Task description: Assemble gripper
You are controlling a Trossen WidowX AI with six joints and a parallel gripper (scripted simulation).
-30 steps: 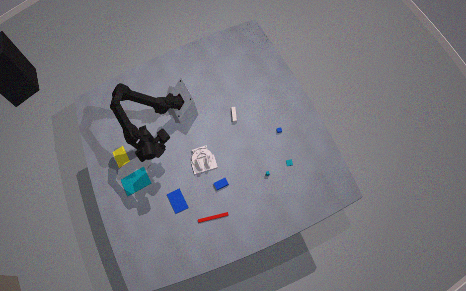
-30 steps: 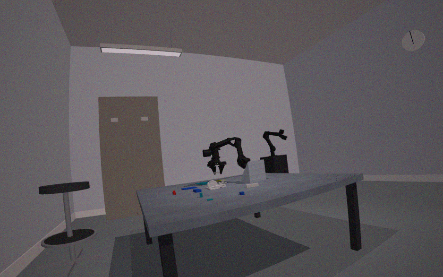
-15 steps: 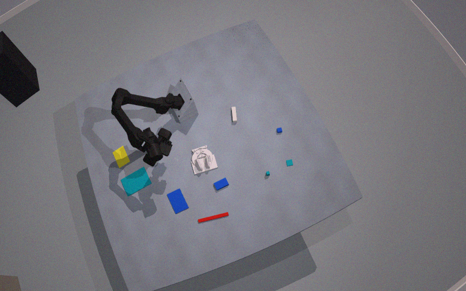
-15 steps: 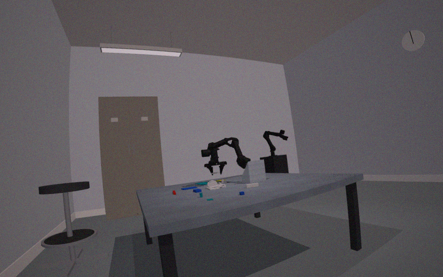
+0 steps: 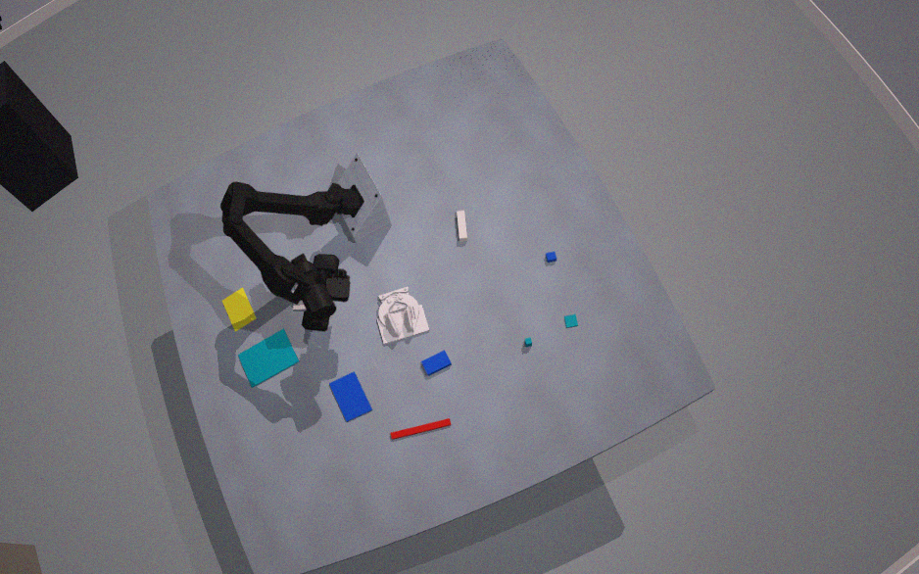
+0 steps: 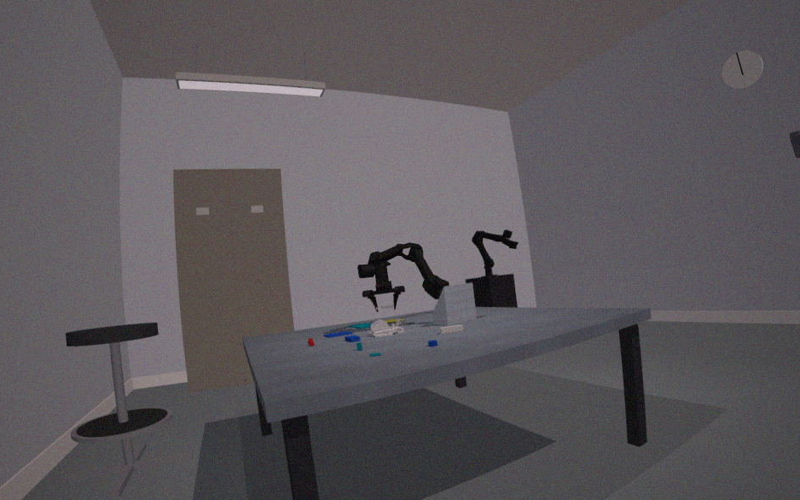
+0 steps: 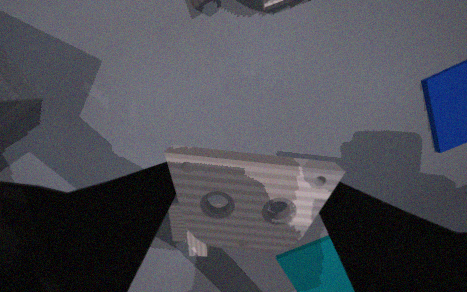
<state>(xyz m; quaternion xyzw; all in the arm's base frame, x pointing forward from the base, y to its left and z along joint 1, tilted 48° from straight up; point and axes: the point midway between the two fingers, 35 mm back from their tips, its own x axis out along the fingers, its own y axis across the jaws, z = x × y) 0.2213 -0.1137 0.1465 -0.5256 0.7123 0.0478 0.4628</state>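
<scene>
The white gripper base [image 5: 420, 327] [image 6: 385, 333] lies on the table, and its near edge shows at the top of the wrist view. Two white jaws seem to lie on it side by side; their teeth and pins are too small to judge. My gripper [image 6: 385, 306] [image 7: 248, 174] is shut on the housing plate [image 7: 244, 222], a pale plate with two large round holes held between the fingertips. It is above the table, left of the base in the top view, where the arm hides the fingers.
A teal slab [image 5: 267, 358] [image 7: 314, 265], a yellow block [image 5: 238, 309] and a blue slab [image 5: 351, 396] [image 7: 461, 102] lie around the hand. A smaller blue block [image 5: 436, 362], a red bar [image 5: 420, 429] and a white block [image 5: 460, 225] lie around the base. A grey angled stand [image 5: 370, 203] is by the arm's foot.
</scene>
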